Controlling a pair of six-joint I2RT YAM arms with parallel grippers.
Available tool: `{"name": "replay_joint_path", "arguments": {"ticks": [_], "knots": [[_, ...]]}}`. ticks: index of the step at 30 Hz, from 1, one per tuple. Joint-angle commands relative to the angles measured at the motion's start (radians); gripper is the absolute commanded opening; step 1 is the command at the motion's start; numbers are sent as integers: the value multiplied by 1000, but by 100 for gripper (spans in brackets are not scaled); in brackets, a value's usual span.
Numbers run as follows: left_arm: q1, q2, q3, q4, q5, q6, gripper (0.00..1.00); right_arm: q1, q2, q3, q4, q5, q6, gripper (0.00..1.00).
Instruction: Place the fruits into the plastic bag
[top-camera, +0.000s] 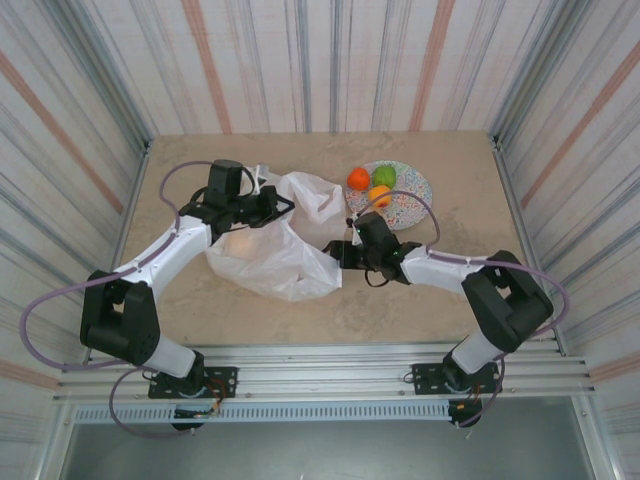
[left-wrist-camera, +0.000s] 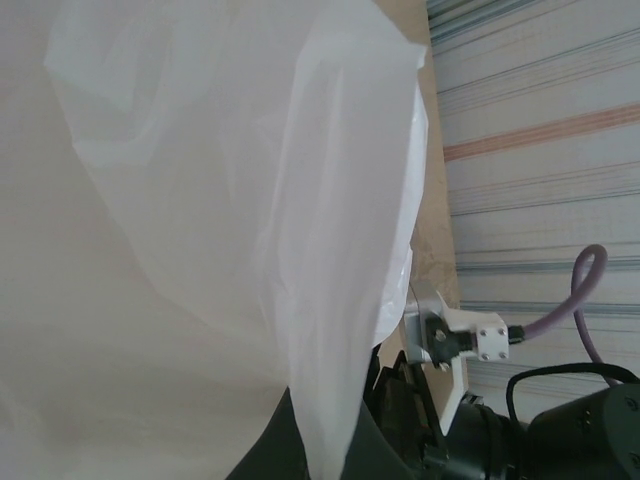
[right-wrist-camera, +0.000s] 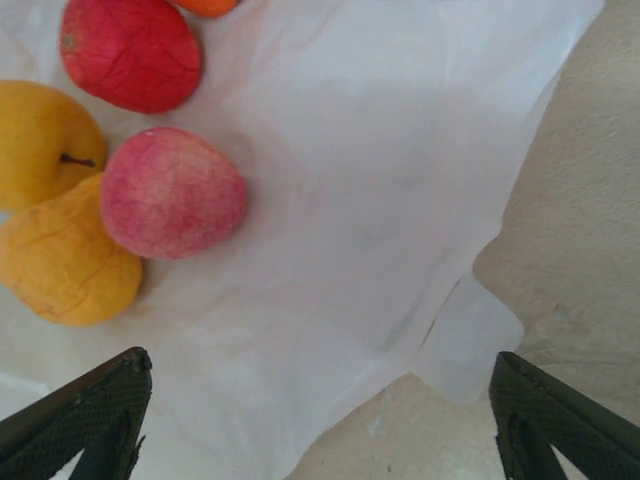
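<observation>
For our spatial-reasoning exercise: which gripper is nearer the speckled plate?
Right. The right gripper sits by the plate, off its near-left rim, at the plastic bag; the left gripper grips the bag further left.

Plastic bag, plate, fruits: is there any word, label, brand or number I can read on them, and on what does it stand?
No text can be read in these views.
The plastic bag: plain white film, no print.
The plate: coloured speckles, no letters.
The fruits: no stickers showing.
</observation>
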Motion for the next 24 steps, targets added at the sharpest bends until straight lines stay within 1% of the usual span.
{"name": "replay_joint_path", "arguments": {"ticks": [1, 5, 10, 15, 18, 24], "knots": [[8, -23, -17, 16, 18, 3, 0, -17, 35, 67, -52, 110, 66, 87], [7, -21, -26, 30, 21, -5, 0, -26, 34, 25, 79, 155, 79, 87], [8, -20, -24, 29, 26, -5, 0, -31, 60, 34, 114, 110, 80, 85], [8, -23, -20, 28, 25, -3, 0, -39, 57, -14, 121, 121, 78, 81], [8, -19, -18, 28, 27, -4, 0, -49, 78, -22, 132, 103, 80, 76], [8, -19, -11, 20, 28, -5, 0, -51, 138, -9, 186, 73, 83, 61]]}}
